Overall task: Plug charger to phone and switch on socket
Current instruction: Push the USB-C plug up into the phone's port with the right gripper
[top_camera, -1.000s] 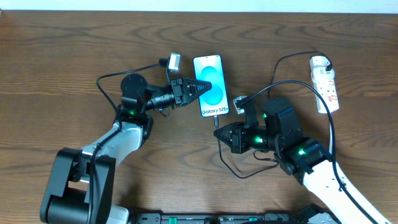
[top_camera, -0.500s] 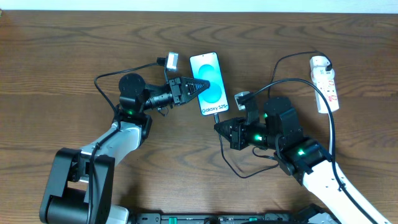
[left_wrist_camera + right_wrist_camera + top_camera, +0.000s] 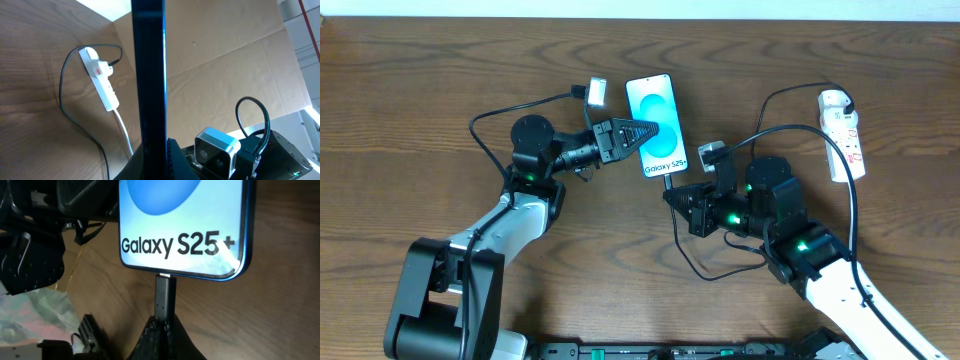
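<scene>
The phone (image 3: 657, 124) with its cyan screen reading "Galaxy S25+" is held tilted above the table's middle. My left gripper (image 3: 642, 131) is shut on the phone's left side; the left wrist view shows the phone edge-on (image 3: 148, 75) between the jaws. My right gripper (image 3: 673, 194) is shut on the charger's black plug tip (image 3: 164, 296), whose end meets the port in the phone's bottom edge (image 3: 185, 227). The thin black cable (image 3: 692, 262) loops below. The white socket (image 3: 844, 133) lies at the far right and also shows in the left wrist view (image 3: 102, 79).
The socket's thick white cord (image 3: 125, 136) runs off behind the phone in the left wrist view. Black cable (image 3: 790, 132) arcs from the socket toward my right arm. The wooden table (image 3: 420, 90) fills the view; cardboard (image 3: 225, 65) stands behind.
The phone has turned a little and shifted up with my left gripper. My right gripper has followed up with the plug tip, staying at the phone's bottom edge.
</scene>
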Controlling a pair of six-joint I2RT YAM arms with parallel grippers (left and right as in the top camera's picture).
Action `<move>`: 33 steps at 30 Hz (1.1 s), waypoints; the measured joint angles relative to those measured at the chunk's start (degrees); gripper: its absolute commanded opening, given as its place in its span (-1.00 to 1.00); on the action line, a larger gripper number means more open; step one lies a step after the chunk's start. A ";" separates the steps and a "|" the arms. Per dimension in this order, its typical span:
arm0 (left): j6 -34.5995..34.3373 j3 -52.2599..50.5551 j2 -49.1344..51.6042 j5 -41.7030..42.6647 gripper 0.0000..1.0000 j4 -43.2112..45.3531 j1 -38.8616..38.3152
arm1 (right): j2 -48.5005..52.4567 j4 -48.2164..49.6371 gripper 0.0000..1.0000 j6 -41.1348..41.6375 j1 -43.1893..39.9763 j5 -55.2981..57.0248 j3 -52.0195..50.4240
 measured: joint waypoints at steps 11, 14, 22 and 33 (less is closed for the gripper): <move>0.28 0.11 0.00 0.74 -0.85 -0.11 -0.22 | 0.00 -0.44 -0.74 -2.21 0.00 1.62 -0.17; 1.29 -0.11 0.00 2.58 -0.85 -0.55 -1.16 | 0.00 -2.73 -0.42 -2.95 0.00 3.37 0.11; 4.11 -0.17 0.00 5.11 -0.86 -0.72 -2.38 | -4.04 -8.46 0.10 -6.49 -0.28 4.92 0.74; 4.50 -0.22 0.00 1.31 -0.85 -1.16 -2.40 | -19.96 -22.05 0.28 -11.10 2.19 11.74 1.38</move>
